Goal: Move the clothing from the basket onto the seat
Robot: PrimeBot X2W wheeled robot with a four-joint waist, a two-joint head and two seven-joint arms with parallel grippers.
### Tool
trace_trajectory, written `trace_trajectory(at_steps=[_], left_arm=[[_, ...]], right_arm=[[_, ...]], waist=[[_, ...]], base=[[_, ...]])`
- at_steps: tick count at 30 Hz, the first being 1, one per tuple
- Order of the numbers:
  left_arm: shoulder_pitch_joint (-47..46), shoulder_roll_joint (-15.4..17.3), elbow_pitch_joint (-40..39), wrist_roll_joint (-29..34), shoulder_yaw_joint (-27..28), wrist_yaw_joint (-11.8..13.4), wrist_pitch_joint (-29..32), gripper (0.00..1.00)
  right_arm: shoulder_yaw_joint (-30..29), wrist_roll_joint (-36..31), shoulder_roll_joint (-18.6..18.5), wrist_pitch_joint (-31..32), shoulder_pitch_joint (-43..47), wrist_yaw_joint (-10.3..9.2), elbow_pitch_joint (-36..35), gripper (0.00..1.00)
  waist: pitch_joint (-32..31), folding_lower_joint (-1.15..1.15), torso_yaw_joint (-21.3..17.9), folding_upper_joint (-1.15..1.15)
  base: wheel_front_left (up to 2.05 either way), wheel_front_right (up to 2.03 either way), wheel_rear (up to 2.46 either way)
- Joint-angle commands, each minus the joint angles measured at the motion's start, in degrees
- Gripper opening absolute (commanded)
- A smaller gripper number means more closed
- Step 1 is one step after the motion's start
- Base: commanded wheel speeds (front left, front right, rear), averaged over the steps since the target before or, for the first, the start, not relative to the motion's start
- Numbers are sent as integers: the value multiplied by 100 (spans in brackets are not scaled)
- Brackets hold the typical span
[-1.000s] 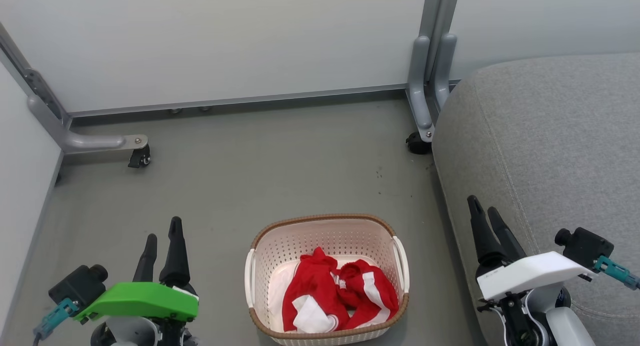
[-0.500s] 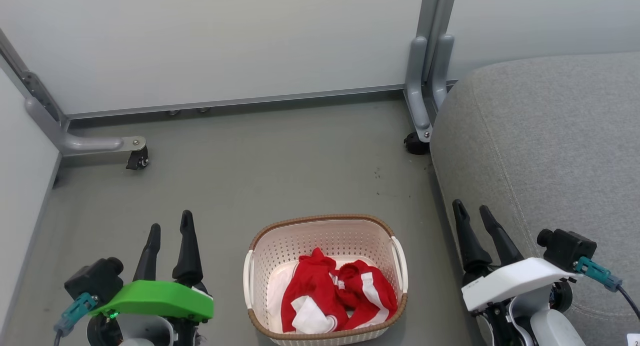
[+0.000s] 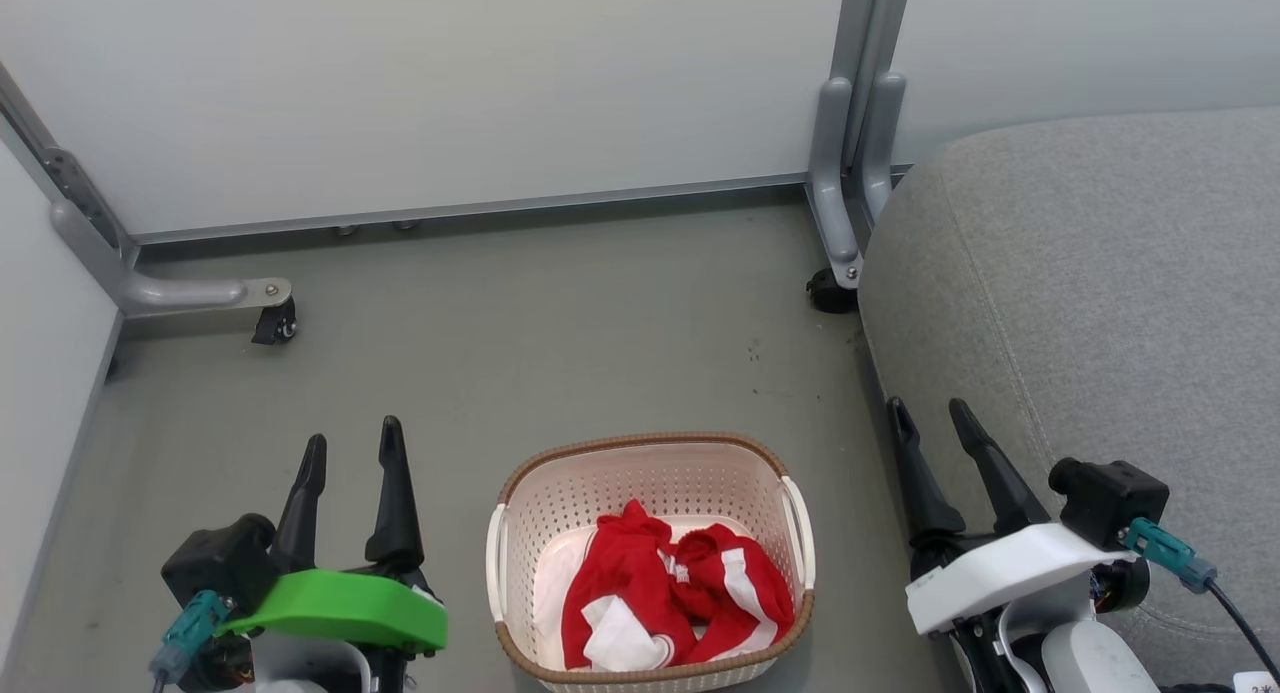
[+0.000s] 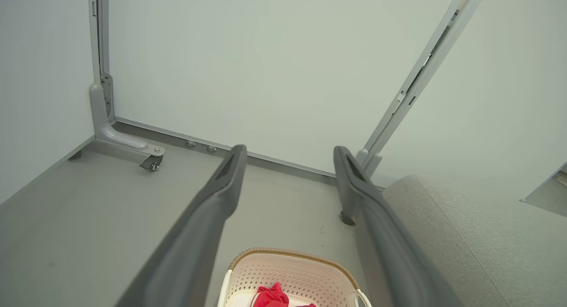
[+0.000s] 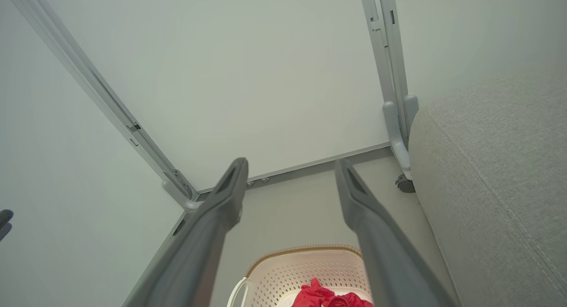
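Head view, left pincer point(image 3: 353, 431), right pincer point(image 3: 928, 405) spread, flanking basket point(image 3: 640, 440) rim, seat point(image 3: 1050, 273) edge rightward.

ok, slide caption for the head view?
Red clothing in the basket, open left tool and right tool flanking it, grey seat at right.

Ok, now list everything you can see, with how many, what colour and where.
clothing: one heap, red and white, in the basket
basket: one, cream with brown rim, on the floor
seat: one, light grey, right of the basket
floor: one, grey, under the basket
partition panels: three, pale, at back and left
casters: two, black, at the panels' bases
left gripper: one, dark fingers, open, lower left
right gripper: one, dark fingers, open, lower right
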Motion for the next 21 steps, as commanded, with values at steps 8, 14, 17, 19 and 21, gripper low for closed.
trace_trajectory(at_steps=[8, 14, 17, 19, 21], left_arm=[[13, 75, -161, 628, -131, 59, -161, 100], [49, 84, -196, 960, -189, 80, -245, 100], [67, 85, -208, 1128, -186, 99, -281, 100], [97, 88, -188, 1207, -183, 92, -315, 100], [138, 80, -161, 1285, -172, 84, -330, 100]], right_arm=[[36, -501, -31, -169, 8, 2, -153, 100], [66, -782, -34, -241, 9, 2, -192, 100], [24, -867, -35, -282, 34, 3, -216, 100], [-10, -914, -36, -310, 60, 2, -220, 100], [-22, -984, -36, -335, 79, 2, -212, 100]], waist=[[-15, 0, -15, 0], [-28, 0, -32, 0], [-43, 0, -37, 0], [-60, 0, -36, 0], [-80, 0, -35, 0]], base=[[0, 0, 0], [0, 0, 0], [0, 0, 0], [0, 0, 0], [0, 0, 0]])
